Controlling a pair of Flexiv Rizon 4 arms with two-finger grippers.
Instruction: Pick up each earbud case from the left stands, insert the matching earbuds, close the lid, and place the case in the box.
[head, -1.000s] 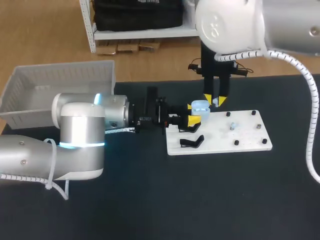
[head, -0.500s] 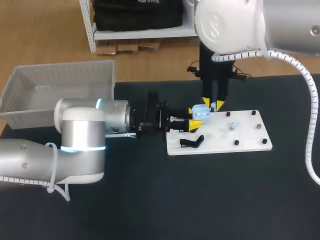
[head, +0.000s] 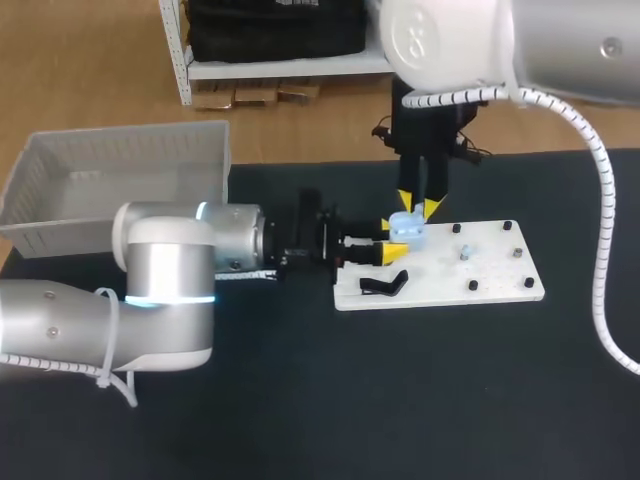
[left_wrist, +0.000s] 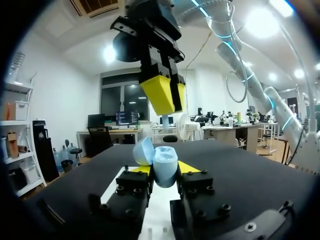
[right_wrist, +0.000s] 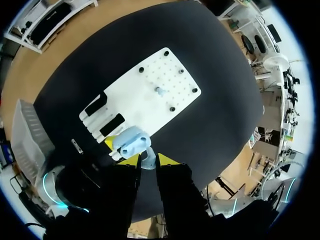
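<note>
A light blue earbud case with its lid up sits between the yellow fingertips of my left gripper, just over the left end of the white board. Seen from the left wrist, the open case fills the left gripper, which is shut on it. Straight above it hangs my right gripper, pointing down. From the right wrist, the right gripper pinches a small pale blue earbud right beside the case. A second earbud rests on a peg mid-board.
A black stand lies on the board's left end, near the case. Black pegs dot the board's right half. A white basket sits at the table's far left corner. Dark tabletop stretches in front of the board.
The left gripper has carried the case a little forward and to the right. The right gripper has shifted slightly left, staying over the case.
</note>
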